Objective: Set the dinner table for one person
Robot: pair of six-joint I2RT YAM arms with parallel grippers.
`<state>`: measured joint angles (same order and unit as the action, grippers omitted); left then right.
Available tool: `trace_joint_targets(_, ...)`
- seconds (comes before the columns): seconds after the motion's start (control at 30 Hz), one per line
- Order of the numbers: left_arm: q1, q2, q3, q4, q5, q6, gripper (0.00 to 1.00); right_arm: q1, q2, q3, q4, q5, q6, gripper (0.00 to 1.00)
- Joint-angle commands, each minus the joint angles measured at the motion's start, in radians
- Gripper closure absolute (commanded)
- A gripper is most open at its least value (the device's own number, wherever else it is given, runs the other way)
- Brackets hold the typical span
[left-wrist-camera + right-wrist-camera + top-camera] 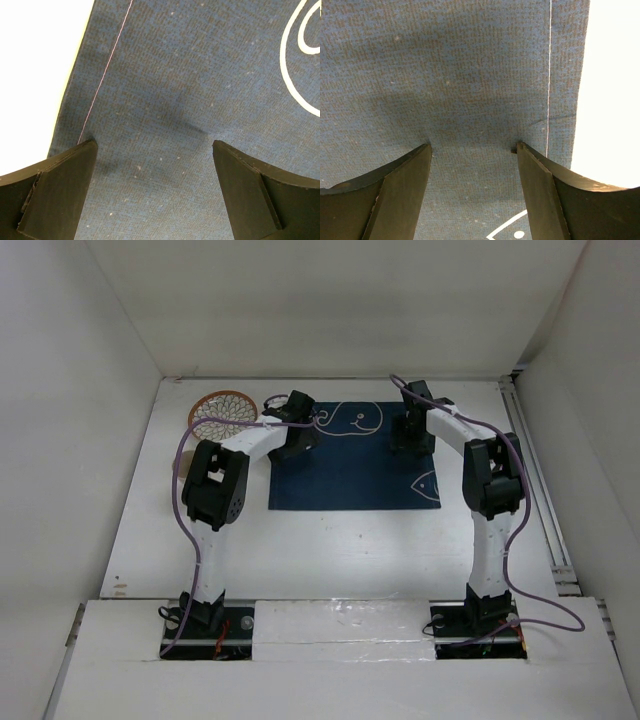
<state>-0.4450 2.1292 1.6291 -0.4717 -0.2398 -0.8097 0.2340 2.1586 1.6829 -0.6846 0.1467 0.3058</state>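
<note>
A navy blue cloth placemat (355, 460) with white whale and fish drawings lies flat on the white dinner table (330, 550). My left gripper (292, 448) is open, its fingertips pressed down on the mat near its far left corner; the left wrist view shows the cloth (190, 85) and its stitched left hem between the spread fingers (60, 190). My right gripper (408, 445) is open, tips down on the mat near its far right corner; the right wrist view shows the cloth (465, 75) with small puckers at the fingertips (540, 195).
A round patterned plate lies on the table at the far left, just beyond the left gripper. White enclosure walls stand on the left, back and right. A rail runs along the table's right edge (545, 510).
</note>
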Motion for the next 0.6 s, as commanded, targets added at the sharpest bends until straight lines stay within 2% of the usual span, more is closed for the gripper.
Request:
trace_joint_targets(0.0,0.005,-0.078,-0.014,-0.051,0.002,0.000,0.00,-0.010,-0.032,0.041,-0.003,0.011,-0.010,0.26)
trace_joint_targets(0.23,0.005,-0.078,-0.005,-0.061,0.002,0.000,0.00,-0.010,-0.060,0.032,0.017,0.001,-0.010,0.26)
trace_joint_targets(0.37,0.005,-0.100,0.054,-0.081,0.002,0.000,0.00,-0.010,-0.097,0.044,0.017,-0.010,-0.010,0.26)
trace_joint_targets(0.57,0.005,-0.091,0.293,-0.191,-0.023,0.020,0.00,0.001,-0.149,0.096,0.007,-0.010,-0.010,0.26)
